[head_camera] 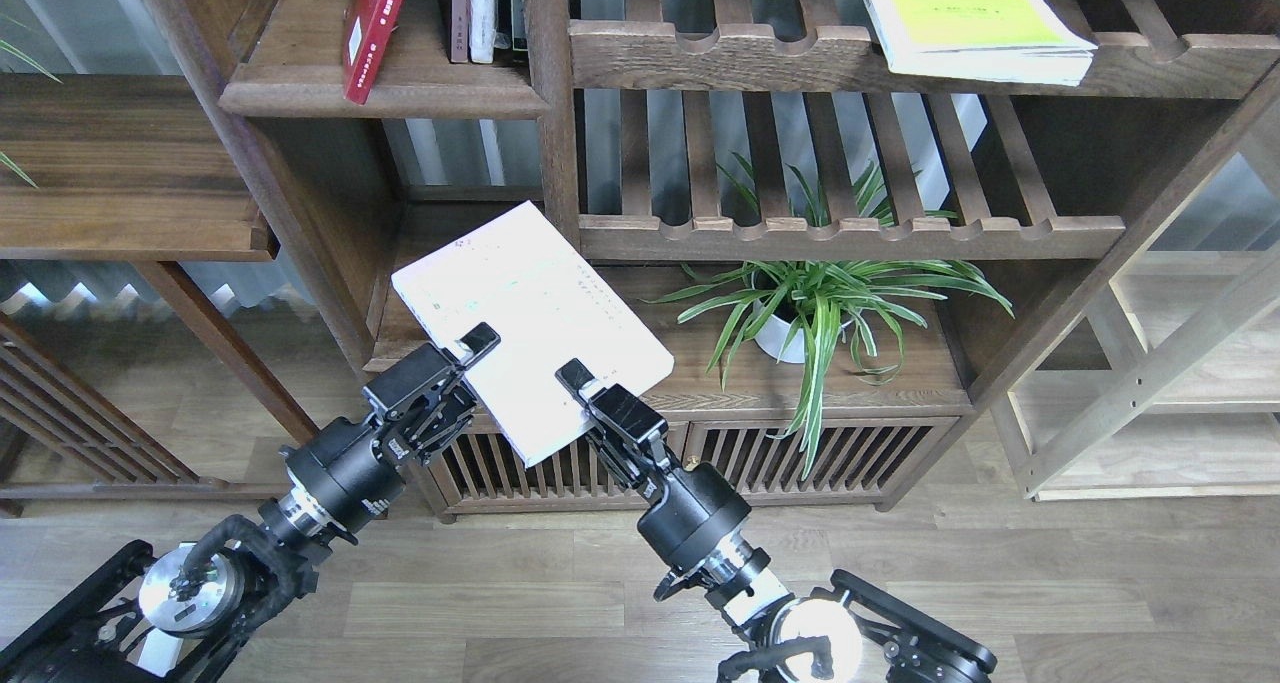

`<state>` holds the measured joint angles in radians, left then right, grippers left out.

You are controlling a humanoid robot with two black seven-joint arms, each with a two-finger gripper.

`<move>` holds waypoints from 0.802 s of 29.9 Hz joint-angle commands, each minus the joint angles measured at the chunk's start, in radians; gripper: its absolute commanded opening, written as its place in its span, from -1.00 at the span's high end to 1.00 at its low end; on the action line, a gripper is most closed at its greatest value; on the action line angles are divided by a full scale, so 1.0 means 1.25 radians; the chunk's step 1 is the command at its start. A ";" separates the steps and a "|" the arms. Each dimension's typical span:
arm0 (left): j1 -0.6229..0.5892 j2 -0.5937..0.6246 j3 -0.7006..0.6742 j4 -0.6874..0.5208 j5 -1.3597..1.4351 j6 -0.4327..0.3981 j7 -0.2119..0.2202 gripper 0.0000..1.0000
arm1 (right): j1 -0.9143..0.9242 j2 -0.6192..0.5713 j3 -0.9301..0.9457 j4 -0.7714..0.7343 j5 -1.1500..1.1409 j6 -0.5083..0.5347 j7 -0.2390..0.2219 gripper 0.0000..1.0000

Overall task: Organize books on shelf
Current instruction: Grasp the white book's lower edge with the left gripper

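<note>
A white-lavender book [530, 303] is held flat in front of the bookcase's lower left bay. My left gripper [472, 348] grips its left edge and my right gripper [578, 381] grips its near edge, each with one finger on top. A dark red book [368, 28] leans on the solid dark-brown shelf [385, 98] at the upper left. A yellow-green book [975, 23] lies flat on the upper slatted rack at the right.
Thin upright books [482, 13] stand right of the red one. A potted spider plant [800, 308] sits on the low cabinet [900, 403]. A slatted rack [850, 235] hangs above it. A wooden side table [120, 163] stands at the left.
</note>
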<state>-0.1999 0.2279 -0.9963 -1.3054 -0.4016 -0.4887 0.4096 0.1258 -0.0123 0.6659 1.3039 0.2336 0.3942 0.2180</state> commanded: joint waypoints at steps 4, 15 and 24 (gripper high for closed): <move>-0.005 0.003 0.002 -0.002 -0.001 0.000 -0.001 0.10 | 0.000 0.000 -0.001 0.000 -0.002 0.000 0.000 0.65; -0.008 0.002 0.002 -0.011 -0.006 0.000 -0.002 0.46 | -0.001 -0.001 -0.001 0.000 -0.002 0.000 0.000 0.65; -0.009 0.002 0.002 -0.015 -0.006 0.000 -0.004 0.91 | -0.002 -0.005 -0.001 0.000 -0.002 0.000 0.000 0.64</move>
<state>-0.2117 0.2297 -0.9939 -1.3205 -0.4111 -0.4887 0.4052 0.1235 -0.0157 0.6640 1.3039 0.2316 0.3950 0.2176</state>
